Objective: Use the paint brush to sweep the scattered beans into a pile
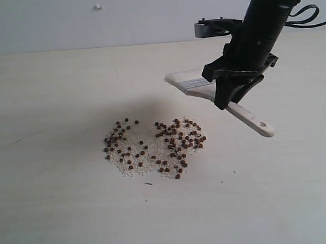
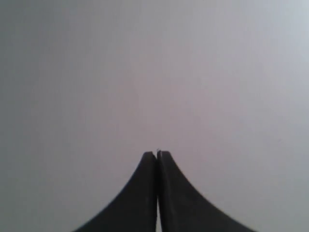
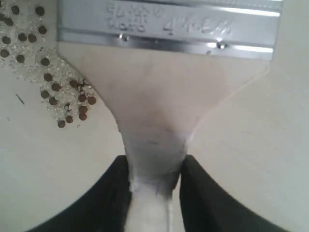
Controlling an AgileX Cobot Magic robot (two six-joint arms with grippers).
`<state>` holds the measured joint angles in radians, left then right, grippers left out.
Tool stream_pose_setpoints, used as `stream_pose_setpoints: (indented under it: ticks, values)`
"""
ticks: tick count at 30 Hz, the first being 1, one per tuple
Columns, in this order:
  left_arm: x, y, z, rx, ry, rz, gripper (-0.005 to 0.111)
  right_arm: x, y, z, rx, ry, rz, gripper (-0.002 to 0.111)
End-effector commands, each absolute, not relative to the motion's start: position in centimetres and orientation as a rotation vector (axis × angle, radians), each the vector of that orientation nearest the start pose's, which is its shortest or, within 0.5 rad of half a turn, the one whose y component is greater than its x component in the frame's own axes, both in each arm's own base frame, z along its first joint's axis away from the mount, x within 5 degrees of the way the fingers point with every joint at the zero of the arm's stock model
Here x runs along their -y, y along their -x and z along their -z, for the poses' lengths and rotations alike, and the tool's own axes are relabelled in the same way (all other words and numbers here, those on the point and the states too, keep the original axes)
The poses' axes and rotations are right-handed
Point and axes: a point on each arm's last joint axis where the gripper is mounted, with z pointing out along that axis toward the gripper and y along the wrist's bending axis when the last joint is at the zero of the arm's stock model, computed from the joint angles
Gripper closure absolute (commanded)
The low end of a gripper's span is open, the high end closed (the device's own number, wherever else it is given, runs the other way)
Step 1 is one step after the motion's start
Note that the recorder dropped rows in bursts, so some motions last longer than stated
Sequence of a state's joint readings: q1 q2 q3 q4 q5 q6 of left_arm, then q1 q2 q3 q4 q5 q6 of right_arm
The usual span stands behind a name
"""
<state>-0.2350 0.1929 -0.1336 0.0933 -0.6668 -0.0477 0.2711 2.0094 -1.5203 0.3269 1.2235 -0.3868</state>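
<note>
Exterior view: the black right gripper hangs over the pale wooden table, its fingers clamped on the wide flat paint brush with whitish bristles, silver metal ferrule and light wooden handle. The brush looks lifted clear of the surface and tilted. Its bristles point left and its holed handle end juts out to the lower right. The tiny round reddish-brown beans lie on the table to the lower left of the brush, mixed with fine whitish grains. They form a loose flat patch of two lobes with a thin gap between them, not one mound.

Left wrist view: the left gripper has its dark fingers pressed together with nothing between them. Only a blank pale surface shows behind, with no brush or beans.

Right wrist view: two dark fingers stand narrowly apart on either side of the handle's slim neck, gripping it. The stamped ferrule fills the far edge and the bristles are out of frame. Part of the bean patch lies off one shoulder of the brush.

Judging from this, the brush is being held still in the air for the left gripper to take over. The next move calls for the left gripper to open, come to the brush and close on it before the right gripper lets go. The bristles should then be drawn toward the gap with light, even pressure so the beans do not roll away.
</note>
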Motion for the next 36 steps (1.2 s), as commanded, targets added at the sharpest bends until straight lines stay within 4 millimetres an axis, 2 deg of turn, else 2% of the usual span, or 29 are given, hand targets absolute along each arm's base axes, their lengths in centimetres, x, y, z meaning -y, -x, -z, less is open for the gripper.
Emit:
stream_pose_setpoints:
  ticks: [1,3,7,9,11,12,18,23,26,27,29,31,34,36]
  values:
    - [2.8,-8.7,-32.6,-1.033,-0.339,0.014,0.107,-13.1,-37.1,-20.3,-3.001,0.835,-0.499,0.108]
    - [4.3,-11.1,-32.8,-1.064,-0.512,-0.049,0.103,-13.1,-37.1,-20.4,-3.001,0.836,-0.49,0.108]
    - [7.9,-15.4,-31.6,-0.956,-0.978,-0.152,0.079,-13.1,-37.1,-20.4,-3.005,0.819,-0.499,0.108]
    - [9.6,-17.5,-30.2,-0.894,-1.209,-0.143,0.06,-13.1,-37.1,-20.4,-3.004,0.824,-0.499,0.108]
    - [11.0,-19.4,-28.5,-0.862,-1.361,-0.11,0.041,-13.1,-37.1,-20.4,-3.003,0.825,-0.499,0.108]
    - [11.5,-20.2,-27.8,-0.858,-1.398,-0.104,0.036,-13.1,-37.1,-20.4,-3.003,0.825,-0.499,0.108]
    - [16.5,-24.2,-23.3,-0.731,-1.594,-0.196,0.037,-13.3,-37.6,-21.3,-2.936,0.897,-0.494,0.108]
    - [20.3,-26.0,-19.9,-0.617,-1.746,-0.301,0.036,-13.9,-38.2,-22.6,-2.865,0.895,-0.568,0.108]
    - [21.9,-26.6,-19.1,-0.554,-1.763,-0.358,0.036,-14.1,-38.2,-22.7,-2.859,0.887,-0.588,0.108]
    - [23.0,-26.7,-18.6,-0.435,-1.797,-0.424,0.036,-14.1,-38.2,-22.8,-2.859,0.886,-0.591,0.108]
    - [24.0,-26.9,-18.4,-0.348,-1.799,-0.48,0.036,-14.2,-38.2,-22.8,-2.857,0.88,-0.605,0.108]
    - [24.9,-27.2,-18.4,-0.345,-1.782,-0.498,0.036,-14.3,-38.2,-22.8,-2.853,0.87,-0.628,0.108]
    - [27.3,-28.1,-18.5,-0.316,-1.749,-0.495,0.036,-14.5,-38.2,-22.9,-2.846,0.859,-0.661,0.108]
    - [28.6,-28.3,-17.8,-0.292,-1.758,-0.482,0.036,-14.7,-38.1,-23.0,-2.824,0.878,-0.693,0.108]
